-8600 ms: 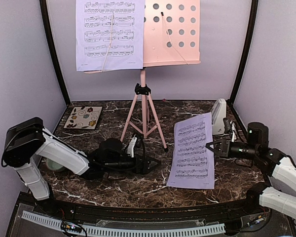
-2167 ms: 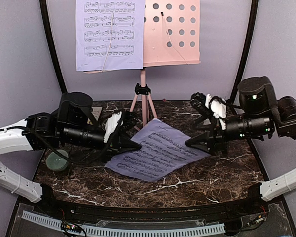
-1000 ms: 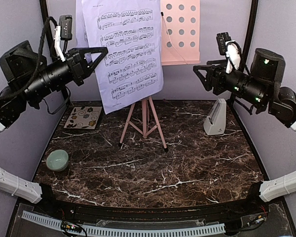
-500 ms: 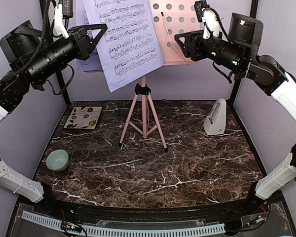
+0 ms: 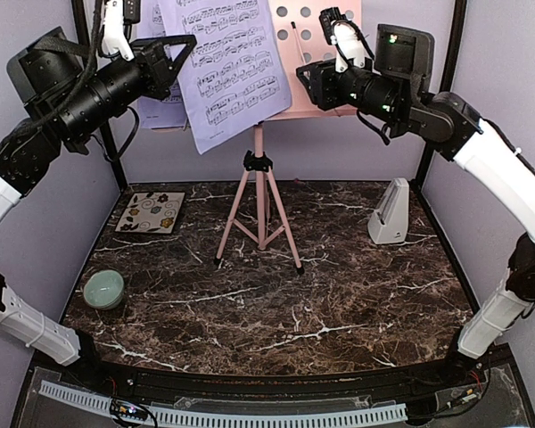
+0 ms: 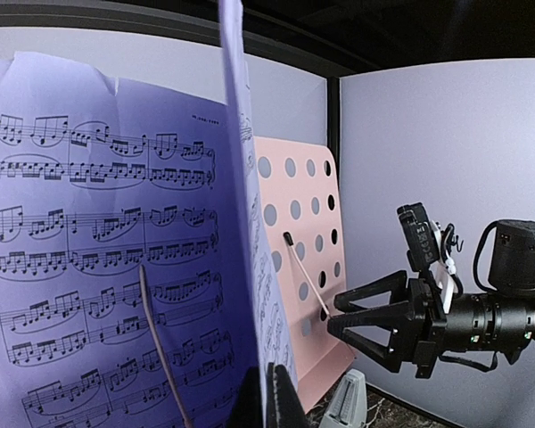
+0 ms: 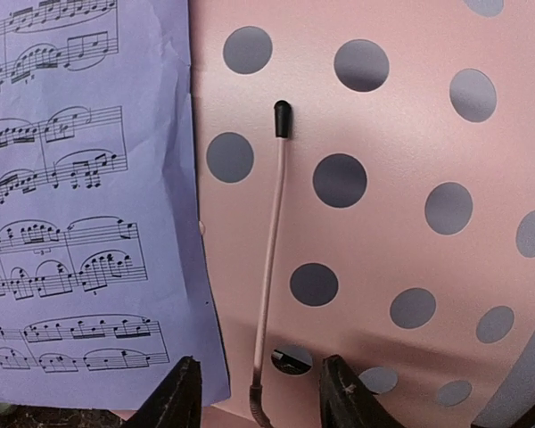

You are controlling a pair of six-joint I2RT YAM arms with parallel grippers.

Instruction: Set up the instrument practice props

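So setup is maybe two thirds done. The music stand [image 5: 259, 178] is up on its tripod at the back of the table [image 5: 339, 294]. The first page [image 6: 89, 223] sits on the left half of the pink desk with a thin wire lying across it, and the metronome [image 5: 390, 212] stands upright off to the right, well clear of the legs. What's left is the second page [image 5: 236, 71]. The left gripper [image 5: 180, 55] is pinched shut on its left edge and holds it up in the air, tilted, in front of the stand and overlapping the first sheet, so it's not on the desk yet. The right gripper [image 5: 308, 85] is right up at the bare right half, fingers spread, straddling the base of the retainer wire [image 7: 269, 250]. I honestly can't tell from the wrist view whether it's touching the wire. My guess is the wire gets lifted so the sheet can slide under. The green bowl [image 5: 102, 288] and floral coaster [image 5: 150, 212] just sit on the left.
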